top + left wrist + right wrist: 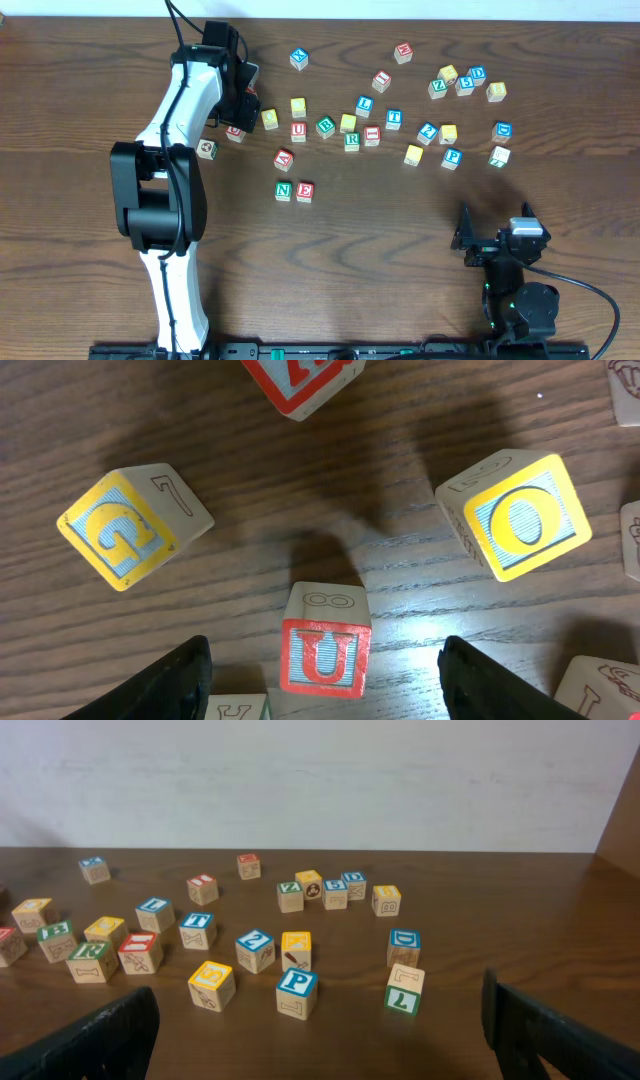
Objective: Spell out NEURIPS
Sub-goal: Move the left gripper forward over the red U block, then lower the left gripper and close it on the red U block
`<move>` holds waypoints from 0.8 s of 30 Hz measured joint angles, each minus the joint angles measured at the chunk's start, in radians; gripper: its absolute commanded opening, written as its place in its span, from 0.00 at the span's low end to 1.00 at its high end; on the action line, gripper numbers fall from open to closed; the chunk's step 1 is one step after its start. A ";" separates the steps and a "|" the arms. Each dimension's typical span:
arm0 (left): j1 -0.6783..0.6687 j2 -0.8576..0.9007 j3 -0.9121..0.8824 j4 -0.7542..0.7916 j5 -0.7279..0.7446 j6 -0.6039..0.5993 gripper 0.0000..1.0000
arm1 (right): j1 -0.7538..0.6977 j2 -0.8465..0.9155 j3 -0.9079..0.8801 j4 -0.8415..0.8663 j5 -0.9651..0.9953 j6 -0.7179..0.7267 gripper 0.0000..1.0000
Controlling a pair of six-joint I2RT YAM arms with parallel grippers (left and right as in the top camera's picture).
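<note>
- U cube (pixel 325 658) is seen standing on the table (pixel 300 490), with a yellow G cube (pixel 120 525) off to one side and a yellow O cube (pixel 520 515) to the other.
- It is framed evenly by the left gripper (pixel 325 648), whose fingers are spread wide, with nothing held.
- A straight drop is probably all that is needed.
- N cube (pixel 284 190) and E cube (pixel 305 191) are already set side by side.
- The right gripper (pixel 320 1020) is parked well apart, also spread wide.
</note>
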 measured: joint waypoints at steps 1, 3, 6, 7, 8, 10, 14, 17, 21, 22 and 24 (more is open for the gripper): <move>0.000 0.000 -0.004 0.003 0.000 0.000 0.71 | 0.000 0.000 0.000 0.000 0.000 0.000 0.99; 0.000 0.000 -0.022 0.012 0.000 0.000 0.71 | 0.000 0.000 0.000 0.000 0.000 0.000 0.99; 0.000 0.000 -0.051 0.036 0.000 0.000 0.71 | 0.000 0.000 0.000 0.000 0.000 0.000 0.99; 0.000 0.000 -0.058 0.037 0.000 0.000 0.71 | 0.000 0.000 0.000 0.000 0.000 0.000 0.99; 0.000 0.000 -0.064 0.039 0.000 0.000 0.71 | 0.000 0.000 0.000 0.000 0.000 0.000 0.99; 0.000 0.000 -0.068 0.041 0.000 0.000 0.71 | 0.000 0.000 0.000 0.000 0.000 0.000 0.99; 0.000 0.000 -0.068 0.045 0.000 0.000 0.67 | 0.000 0.000 0.000 0.000 0.000 0.000 0.99; 0.000 0.000 -0.068 0.045 0.000 0.000 0.66 | 0.000 0.000 0.000 0.000 0.000 0.000 0.99; 0.000 0.000 -0.068 0.047 0.000 0.000 0.67 | 0.000 0.000 0.000 0.000 0.000 0.000 0.99; 0.000 0.000 -0.069 0.050 0.000 0.000 0.66 | 0.000 0.000 0.000 0.000 0.000 0.000 0.99; 0.000 0.000 -0.072 0.057 0.000 0.000 0.66 | 0.000 0.000 0.000 0.000 0.000 0.000 0.99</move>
